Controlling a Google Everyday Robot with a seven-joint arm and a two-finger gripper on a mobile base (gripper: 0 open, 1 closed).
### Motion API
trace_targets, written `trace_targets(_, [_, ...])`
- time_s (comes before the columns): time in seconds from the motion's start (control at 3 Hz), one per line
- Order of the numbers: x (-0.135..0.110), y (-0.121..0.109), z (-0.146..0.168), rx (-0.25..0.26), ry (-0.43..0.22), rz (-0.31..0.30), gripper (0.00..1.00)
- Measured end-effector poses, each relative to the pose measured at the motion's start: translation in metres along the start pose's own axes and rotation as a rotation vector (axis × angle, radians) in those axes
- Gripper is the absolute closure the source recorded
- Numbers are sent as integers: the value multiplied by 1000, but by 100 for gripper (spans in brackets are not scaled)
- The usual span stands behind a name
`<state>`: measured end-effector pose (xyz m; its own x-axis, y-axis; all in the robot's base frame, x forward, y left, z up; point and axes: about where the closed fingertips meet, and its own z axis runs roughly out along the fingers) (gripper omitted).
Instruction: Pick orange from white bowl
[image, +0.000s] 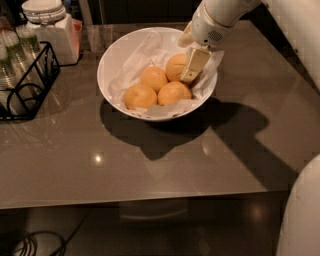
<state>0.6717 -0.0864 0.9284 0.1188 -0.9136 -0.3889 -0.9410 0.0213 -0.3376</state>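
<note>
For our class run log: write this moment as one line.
gripper: over white bowl, at the orange | orange: in bowl, not yet lifted

Grey table (150, 165), white bowl (106, 75), wire rack (31, 85), lidded jar (50, 30), gripper (188, 75) in bowl

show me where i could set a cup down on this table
Free: the wide tabletop in front of the white bowl to the near edge, and the strip to its right. Crowded: the back-left corner with the wire rack and jar, and the bowl's right side, where the hand is against the orange.
</note>
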Motion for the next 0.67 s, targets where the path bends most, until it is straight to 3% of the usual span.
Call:
trace_targets(0.33, [0,4,14,-35,-7,7,33])
trace_targets(0.67, [0,4,13,-37,-7,9,34])
